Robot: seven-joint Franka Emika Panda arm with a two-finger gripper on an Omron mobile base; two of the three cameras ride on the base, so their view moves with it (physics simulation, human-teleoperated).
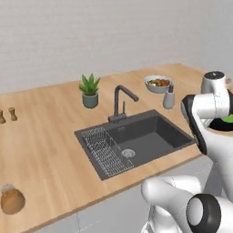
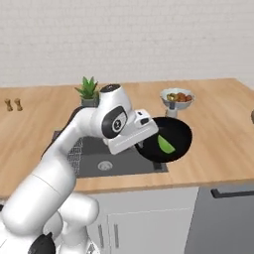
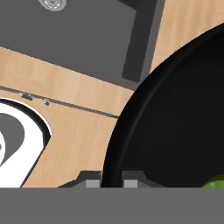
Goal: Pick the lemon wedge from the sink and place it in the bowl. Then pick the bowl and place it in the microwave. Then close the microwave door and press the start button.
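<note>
Black and shallow, the bowl [image 2: 171, 139] is seen raised off the counter [image 2: 218, 129], held at its near rim by the gripper [image 2: 143, 144]. In the hand view the two fingertips [image 3: 92, 179] are seen closed onto that rim [image 3: 114, 144], one on either side of it, so a pinch grip on the edge is indicated.

Inside the bowl the lemon wedge [image 2: 165, 144] is seen lying on the dark floor; a sliver of its green is also caught at the lower right of the hand view [image 3: 215, 182].

The sink [image 1: 136, 139] is seen with only its wire rack [image 1: 105, 150] and drain [image 1: 128, 153] in it, under the faucet [image 1: 122, 101].

The first part of the task is therefore judged done: the wedge has been taken out of the basin and put in the bowl. The second part is judged under way, since the bowl is lifted and carried beside the sink's right end.

The microwave cannot be located from these views, so the whole carry to it is judged to be left, along with setting the bowl inside, closing the door and pressing start.

A fruit bowl [image 2: 177, 98] and a plant [image 1: 89, 90] are seen further back on the counter, apart from the work.
</note>
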